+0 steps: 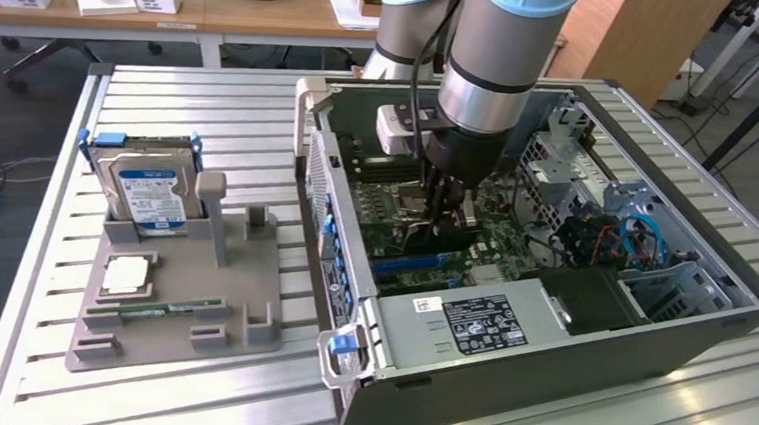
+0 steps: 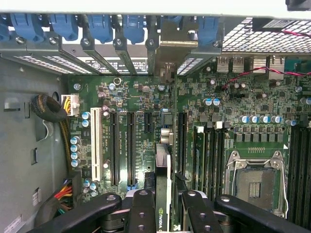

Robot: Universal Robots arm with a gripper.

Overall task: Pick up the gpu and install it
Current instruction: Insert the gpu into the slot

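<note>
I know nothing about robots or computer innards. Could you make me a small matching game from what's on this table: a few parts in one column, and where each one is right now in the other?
Things
1. gpu
2. hard drive
3. memory stick
4. power supply

Places
A. lying flat on the grey holder
B. in a corner of the computer case
C. held by the gripper over the motherboard
D. standing on edge in the grey holder

Pairs: 1-C, 2-D, 3-A, 4-B
</note>
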